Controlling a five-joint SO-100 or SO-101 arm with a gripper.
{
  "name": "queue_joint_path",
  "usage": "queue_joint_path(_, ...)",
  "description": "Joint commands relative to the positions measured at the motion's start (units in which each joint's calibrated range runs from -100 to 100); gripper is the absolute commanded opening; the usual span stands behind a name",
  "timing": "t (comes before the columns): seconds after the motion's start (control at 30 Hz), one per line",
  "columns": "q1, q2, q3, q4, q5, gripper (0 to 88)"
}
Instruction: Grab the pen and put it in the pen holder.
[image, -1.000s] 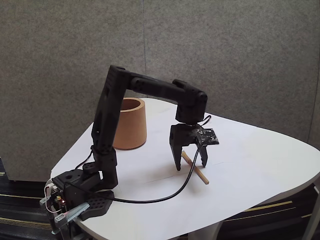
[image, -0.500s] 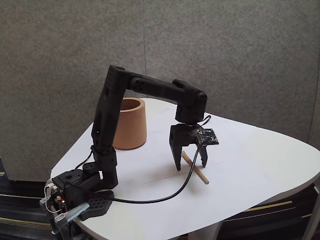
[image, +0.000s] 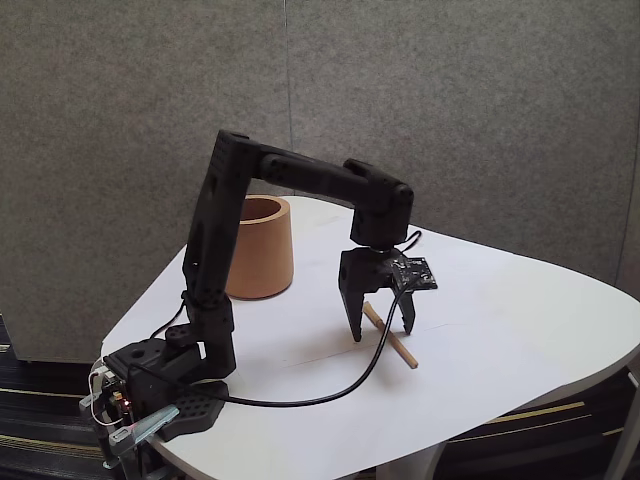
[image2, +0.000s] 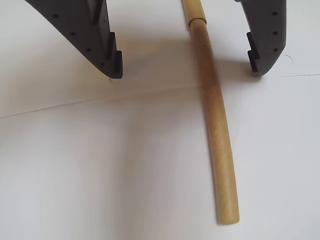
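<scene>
Gripper (image2: 185, 67) is straddling the pen (image2: 216, 130) with fingers spread wide, pen lying nearer the right finger, so closing risks rolling it away off-centre.

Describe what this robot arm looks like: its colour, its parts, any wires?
The arm is matte black plastic in chunky, boxy segments on a black base at the table's edge. The tool has two tapered black fingers with stepped inner edges and small holes. A small circuit board sits beside the wrist, and a black cable runs from it toward the base.
</scene>
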Motion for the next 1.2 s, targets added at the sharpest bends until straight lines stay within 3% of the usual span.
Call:
queue_joint_path(0.0,0.0,0.6,0.5,-3.0,0.2,36.0)
queue_joint_path(0.4,-0.2,-0.4,0.1,-3.1,0.2,36.0)
queue_joint_path(0.83,-1.1,-17.9,9.0,-4.2,0.2,36.0)
queue_joint_path(1.17,-0.5,-17.9,9.1,-10.8,0.2,36.0)
